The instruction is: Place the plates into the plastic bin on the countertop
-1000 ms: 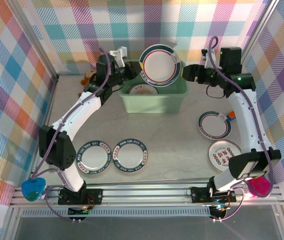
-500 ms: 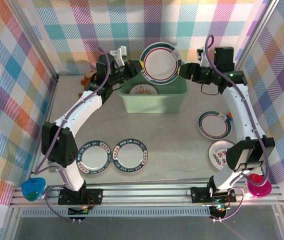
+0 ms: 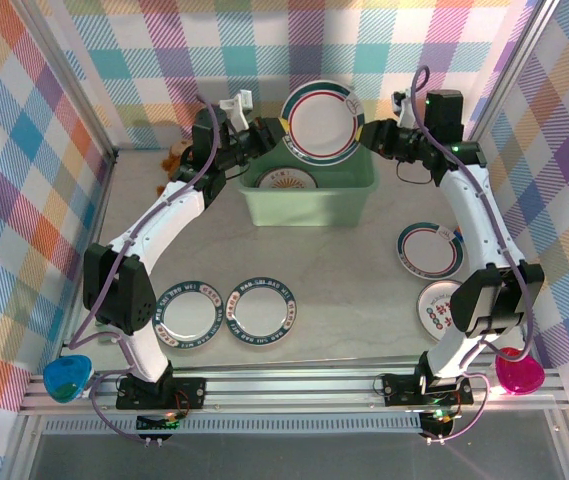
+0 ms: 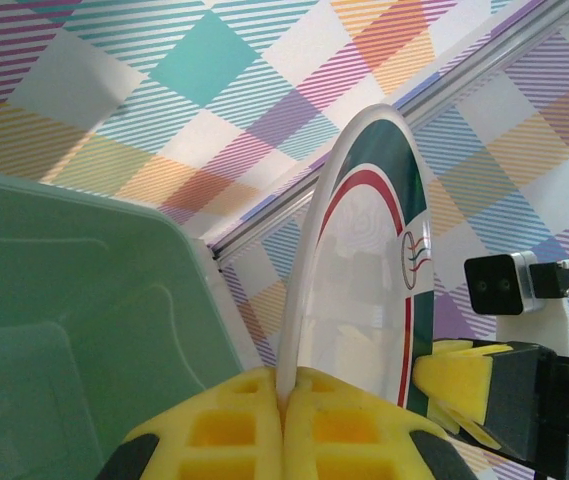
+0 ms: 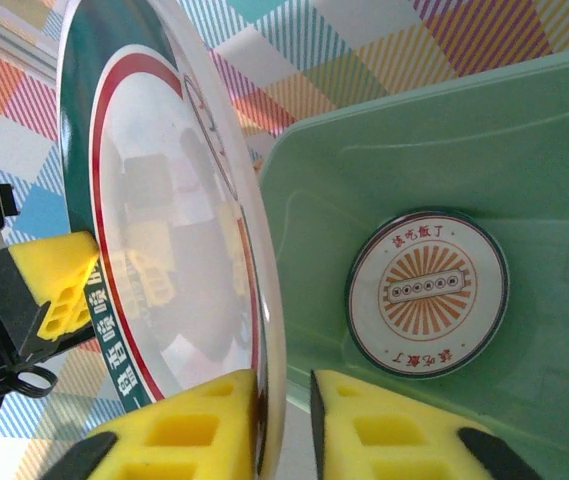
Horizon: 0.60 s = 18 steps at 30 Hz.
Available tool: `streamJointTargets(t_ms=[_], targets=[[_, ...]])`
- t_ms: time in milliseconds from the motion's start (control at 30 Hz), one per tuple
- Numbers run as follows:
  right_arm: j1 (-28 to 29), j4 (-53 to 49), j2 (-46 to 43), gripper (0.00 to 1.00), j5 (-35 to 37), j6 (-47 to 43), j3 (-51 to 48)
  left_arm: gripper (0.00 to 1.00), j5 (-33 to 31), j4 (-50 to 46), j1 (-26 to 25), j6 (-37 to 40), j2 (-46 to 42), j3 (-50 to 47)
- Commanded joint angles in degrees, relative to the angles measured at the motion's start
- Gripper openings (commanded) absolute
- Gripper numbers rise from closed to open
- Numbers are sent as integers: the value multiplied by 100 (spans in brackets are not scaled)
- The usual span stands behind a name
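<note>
the teal-and-red banded plate [image 3: 321, 124] stands upright above the mint-green plastic bin [image 3: 309, 208], left fingers [image 4: 214, 430] clamped on one rim, right fingers [image 5: 384, 420] narrow around the other (pinching or not, i cannot tell); next, i think, one side releases and the other lowers it in.

Plate [image 5: 164, 200] stood on edge, teal and red bands facing camera. Right gripper [image 5: 284, 400] pads straddled its bottom rim; thin gap on the bin-side pad, so contact was unclear. Left gripper [image 5: 84, 258] pad sat against the far rim. Green bin [image 5: 414, 150] was just beside the plate, with a sunburst plate [image 5: 429, 292] flat inside. Plaid wall [image 5: 364, 40] was behind.
</note>
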Motion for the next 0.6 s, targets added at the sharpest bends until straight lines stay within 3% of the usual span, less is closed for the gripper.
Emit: streamJointTargets(t_ms=[0, 300, 567], targets=[[4, 381, 51, 14, -200, 131, -74, 0, 194, 430, 33, -94, -146, -43], [37, 493, 163, 0, -274, 199, -25, 0, 85, 22, 30, 103, -229, -91], [59, 524, 507, 0, -233, 493, 225, 49, -414, -1153, 42, 885, -394, 149]])
